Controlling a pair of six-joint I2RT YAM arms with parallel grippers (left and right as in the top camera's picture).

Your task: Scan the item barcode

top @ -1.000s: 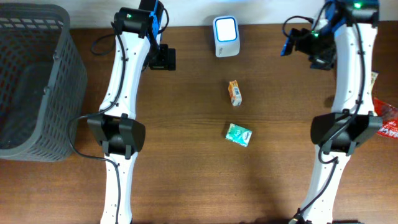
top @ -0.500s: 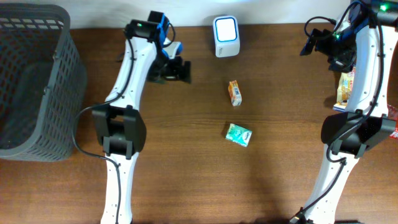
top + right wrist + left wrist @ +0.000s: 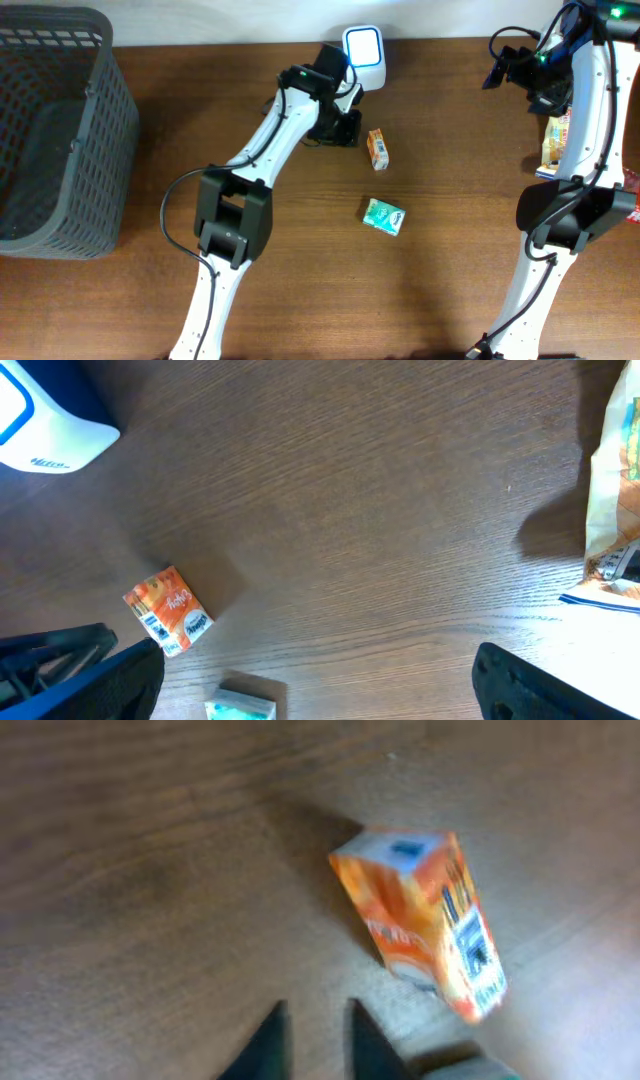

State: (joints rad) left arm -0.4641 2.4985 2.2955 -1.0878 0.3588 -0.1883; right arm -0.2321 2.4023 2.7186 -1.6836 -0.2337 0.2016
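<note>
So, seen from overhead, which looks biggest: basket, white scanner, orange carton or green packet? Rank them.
1. grey basket, by far
2. white scanner
3. green packet, then orange carton, though those two look nearly alike

The table (image 3: 450, 280) is brown with wood grain. The small carton (image 3: 377, 148) is orange with white and blue print; the packet (image 3: 384, 216) nearer is green and white. The scanner (image 3: 362, 45) is white, edged in blue. The left basket (image 3: 60, 130) is dark grey mesh.
</note>
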